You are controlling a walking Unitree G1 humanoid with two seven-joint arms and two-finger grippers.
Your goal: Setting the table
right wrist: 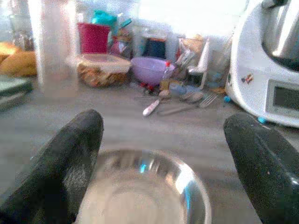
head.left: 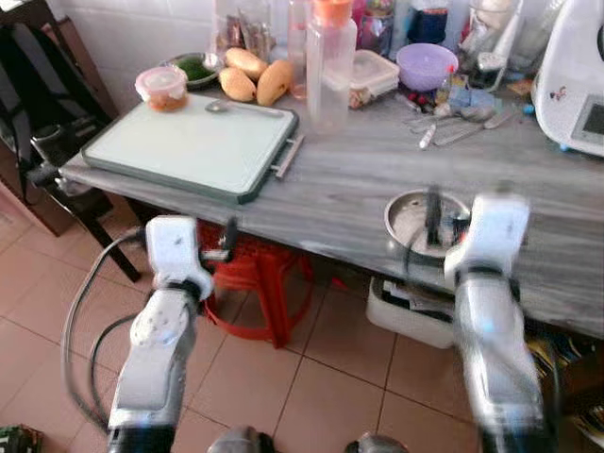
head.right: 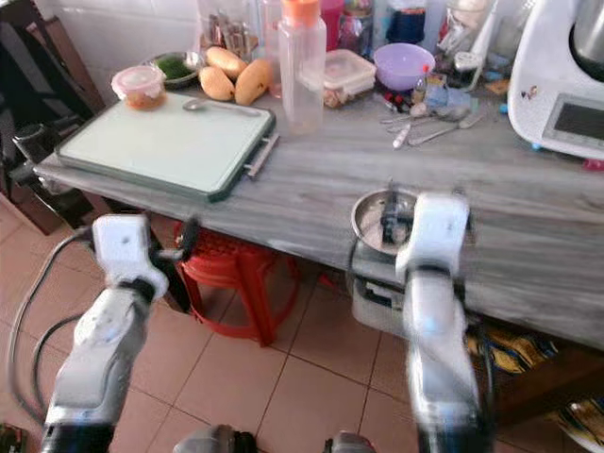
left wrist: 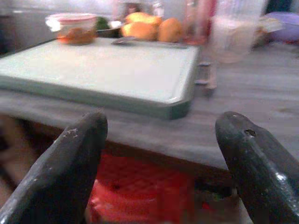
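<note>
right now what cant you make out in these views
- Round steel bowl: its near rim, in the left eye view, is hidden by the right gripper.
- White kitchen machine: cut off by the right edge of the right eye view.
- Red plastic stool: its top is hidden under the grey wooden table.
- Left gripper: counter behind its fingers blurred in the left wrist view.

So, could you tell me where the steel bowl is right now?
The steel bowl sits at the near edge of the grey counter, on the robot's right, with the open right gripper over its near rim.
</note>
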